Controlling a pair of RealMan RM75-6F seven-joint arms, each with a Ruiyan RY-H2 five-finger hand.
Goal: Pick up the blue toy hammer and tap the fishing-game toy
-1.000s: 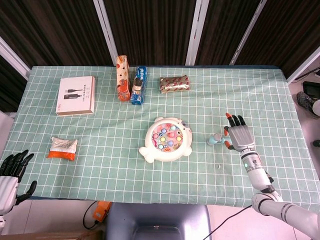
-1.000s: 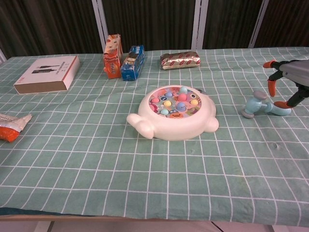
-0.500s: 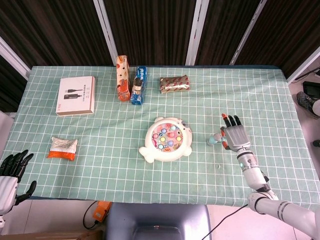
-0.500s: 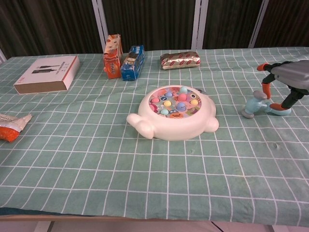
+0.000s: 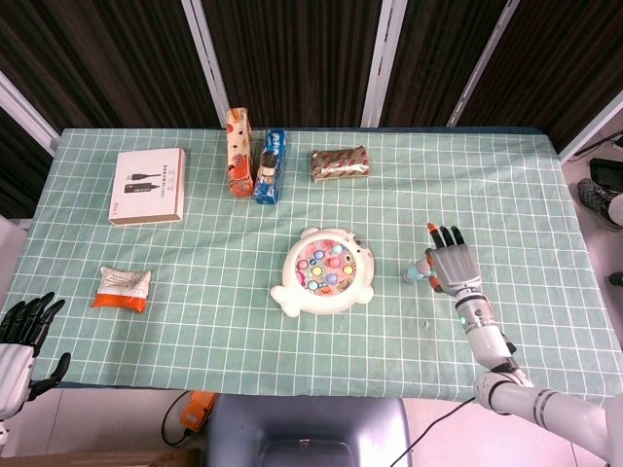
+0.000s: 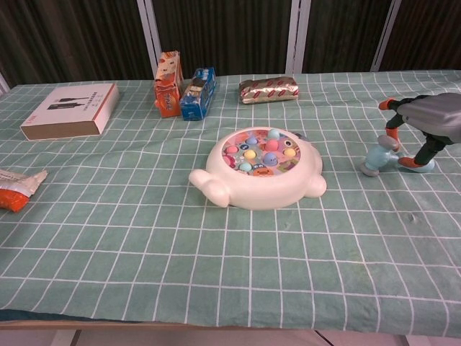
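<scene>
The blue toy hammer lies on the green checked cloth, right of the fishing-game toy; in the head view only the blue toy hammer's head shows. My right hand hovers over the handle, fingers spread and arched down around it, not closed on it. From above, my right hand covers the handle. The fishing-game toy is a white fish-shaped tub with coloured fish on top. My left hand hangs open off the table's near left corner.
A white box lies at the far left. An orange carton, a blue packet and a foil-wrapped bar sit along the back. An orange-and-white pouch lies at the near left.
My right hand has moved left toward the hammer and lowered, so its fingers now straddle the handle. The hammer and toy have not moved. The left hand is still.
</scene>
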